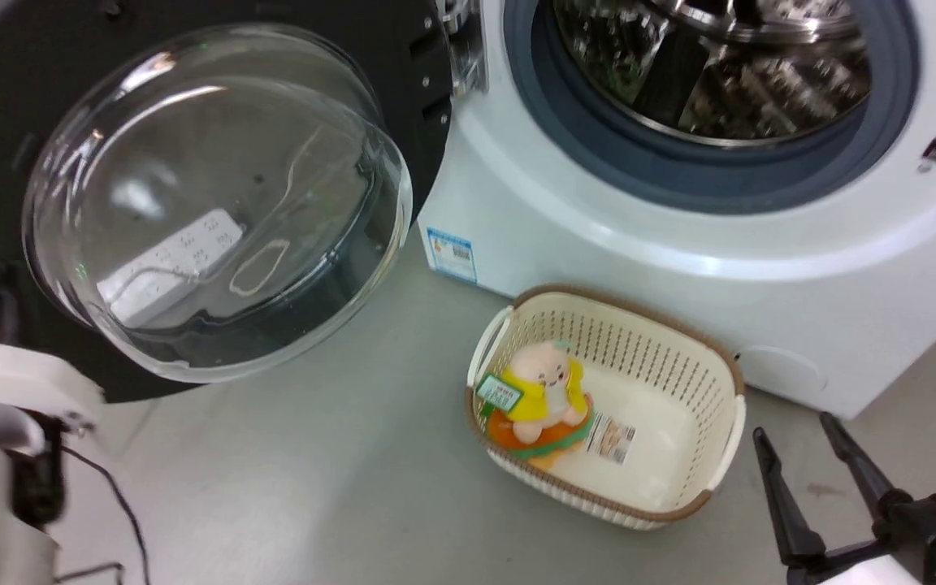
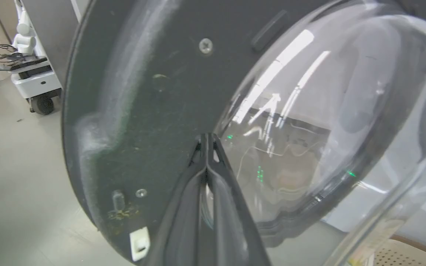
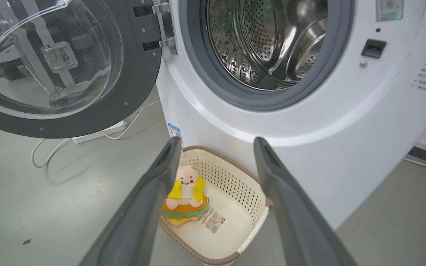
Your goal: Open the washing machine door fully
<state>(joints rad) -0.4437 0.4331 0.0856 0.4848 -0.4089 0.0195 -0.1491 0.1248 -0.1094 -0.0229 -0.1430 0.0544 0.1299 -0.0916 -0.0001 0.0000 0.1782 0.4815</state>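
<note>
The washing machine door (image 1: 216, 203) stood open at upper left, the left hand (image 2: 206, 139) clenched at its inner face and the right hand (image 1: 797, 445) released at lower right.

The washing machine (image 1: 679, 268) loses its top and upper drum (image 1: 712, 81) past the head view's edge. Left of the washing machine, the washing machine door (image 1: 403, 49) is cropped at 2 edges, top and left. The blue label (image 1: 451, 253) on the washing machine's front is too small to read. Farther left, a pale forearm (image 1: 5, 382) is blurred.
</note>
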